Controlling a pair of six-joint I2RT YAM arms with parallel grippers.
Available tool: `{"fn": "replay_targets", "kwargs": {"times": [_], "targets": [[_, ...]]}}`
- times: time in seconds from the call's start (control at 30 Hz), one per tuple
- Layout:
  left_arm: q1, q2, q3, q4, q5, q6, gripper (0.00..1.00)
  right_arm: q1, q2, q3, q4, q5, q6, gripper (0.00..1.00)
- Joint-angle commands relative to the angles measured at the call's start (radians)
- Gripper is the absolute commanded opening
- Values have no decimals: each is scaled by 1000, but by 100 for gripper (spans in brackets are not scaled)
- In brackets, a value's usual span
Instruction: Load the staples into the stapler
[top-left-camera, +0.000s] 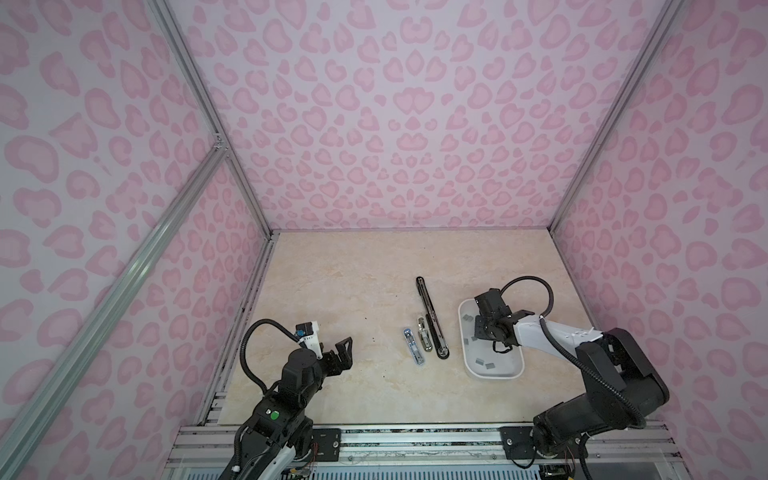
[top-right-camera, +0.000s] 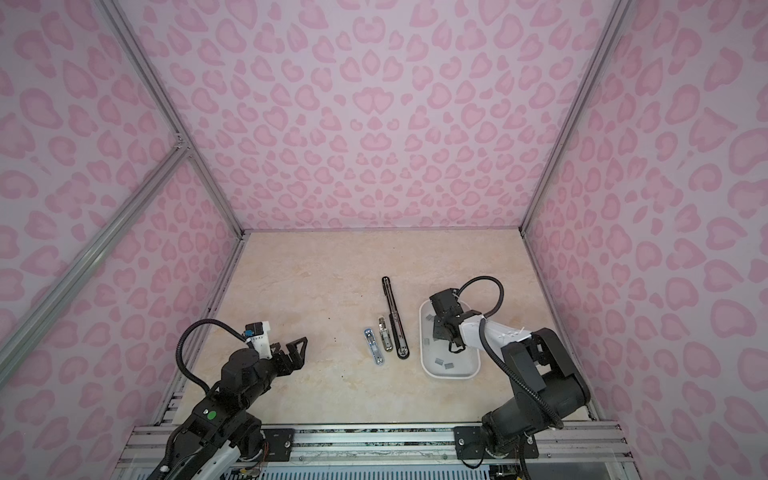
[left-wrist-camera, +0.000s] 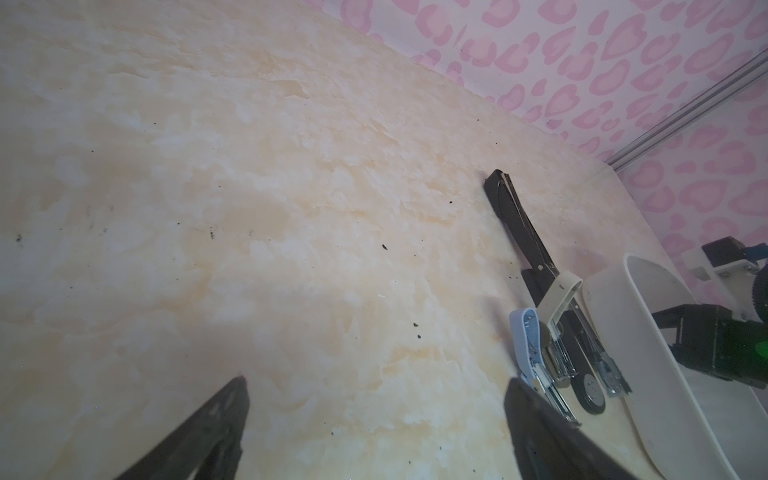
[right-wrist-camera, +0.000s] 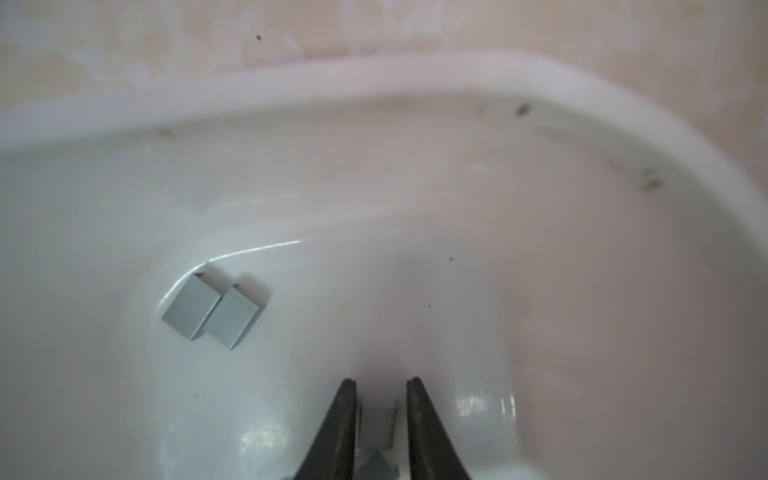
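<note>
Pink leopard-print walls (top-left-camera: 415, 124) enclose a marbled table (top-left-camera: 332, 291). In both top views three staplers (top-left-camera: 423, 334) lie mid-table, with the staples (top-left-camera: 486, 365) in a white tray (top-left-camera: 494, 376) beside them. Left wrist view: left gripper (left-wrist-camera: 376, 386), jaws gaping, empty. Right wrist view: right gripper (right-wrist-camera: 381, 384), jaws flanking one staple strip (right-wrist-camera: 377, 419); pinched or not, I cannot tell. Step: picking; next needs a firm lift. No legible writing.

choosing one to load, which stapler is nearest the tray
The long black stapler: it lies just left of the tray, while the shorter cream stapler and blue stapler lie farther left.
</note>
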Motion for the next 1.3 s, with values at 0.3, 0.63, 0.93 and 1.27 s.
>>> {"fn": "replay_targets", "kwargs": {"times": [0.3,0.63,0.93,1.27], "targets": [[0,-2,3,17,5,9,97,-1,21,0,-2,-29,13,17],[0,-4,2,18,7,10,97,0,-4,10,-11,-25,-2,15],[0,-7,1,17,8,9,97,44,-95,39,-44,19,-29,14],[0,-8,-1,17,11,9,96,179,-285,15,-33,100,-31,13]]}}
